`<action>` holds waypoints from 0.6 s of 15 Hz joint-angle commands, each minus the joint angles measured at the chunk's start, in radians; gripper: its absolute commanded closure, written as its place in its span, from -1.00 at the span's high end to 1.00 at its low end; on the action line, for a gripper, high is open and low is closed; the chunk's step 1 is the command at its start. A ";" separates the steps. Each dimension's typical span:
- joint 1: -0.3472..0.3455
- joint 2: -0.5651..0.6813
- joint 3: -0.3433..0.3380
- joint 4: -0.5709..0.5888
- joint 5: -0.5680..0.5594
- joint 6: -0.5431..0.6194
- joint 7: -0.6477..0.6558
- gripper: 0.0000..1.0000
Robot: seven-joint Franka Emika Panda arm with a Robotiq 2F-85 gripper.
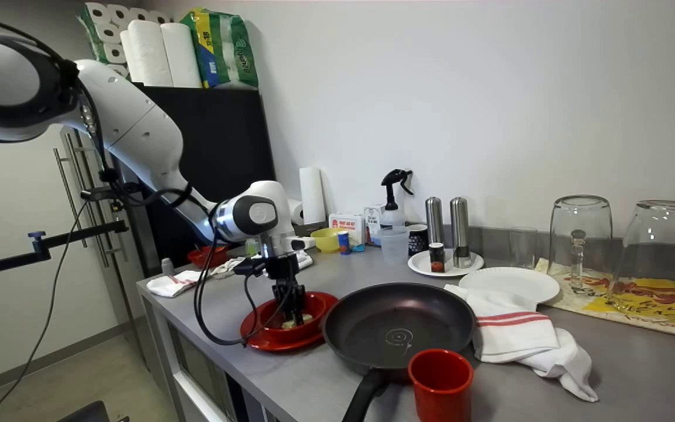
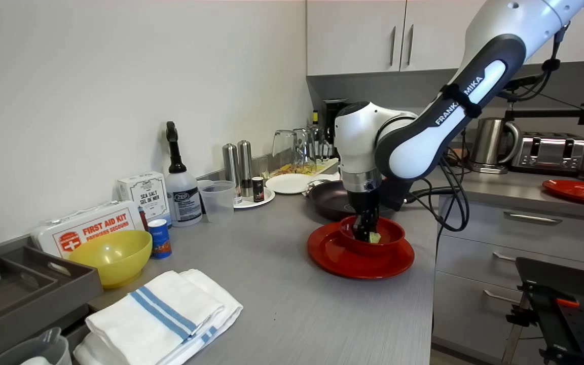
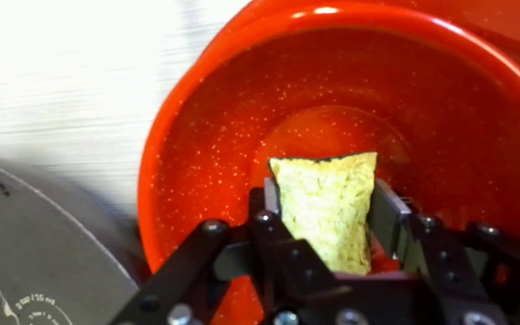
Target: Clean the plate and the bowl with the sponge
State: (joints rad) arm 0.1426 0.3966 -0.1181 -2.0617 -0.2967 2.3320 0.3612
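The gripper (image 3: 329, 201) points down into a red bowl (image 3: 206, 135), clamped from both sides on a pale yellow sponge (image 3: 325, 225). That sponge is inside the bowl, though I can't tell whether it presses on the bottom. The bowl sits on a red plate (image 2: 360, 269) near the edge of the grey counter (image 2: 282, 304). Tightest for room is the side with the dark frying pan (image 1: 396, 328): its rim comes right up beside the plate, and I can't make out whether they touch. A red mug (image 1: 440, 387) stands close by the pan, and a white towel with red stripes (image 1: 513, 328) lies rumpled next to it. In an exterior view, a black cable (image 1: 198, 296) looped from the arm (image 1: 156, 140) crosses in front of the bowl and plate. Along the wall (image 1: 460, 105) stand two steel grinders (image 1: 459, 225), a spray bottle (image 2: 184, 195) and a first aid kit (image 2: 89, 223), with a yellow bowl (image 2: 114, 258) in front. Folded towels with blue stripes (image 2: 165, 314) lie well apart from the red plate.
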 commanded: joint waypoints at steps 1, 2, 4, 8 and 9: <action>0.033 0.014 -0.020 0.015 -0.121 -0.074 0.051 -0.50; 0.037 0.018 -0.024 0.017 -0.157 -0.087 0.064 -0.50; 0.038 0.025 -0.026 0.018 -0.212 -0.111 0.081 -0.50; 0.036 0.030 -0.022 0.017 -0.286 -0.139 0.102 -0.50; 0.036 0.031 -0.020 0.017 -0.300 -0.144 0.106 -0.50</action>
State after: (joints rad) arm 0.1622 0.4080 -0.1299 -2.0603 -0.5420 2.2250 0.4329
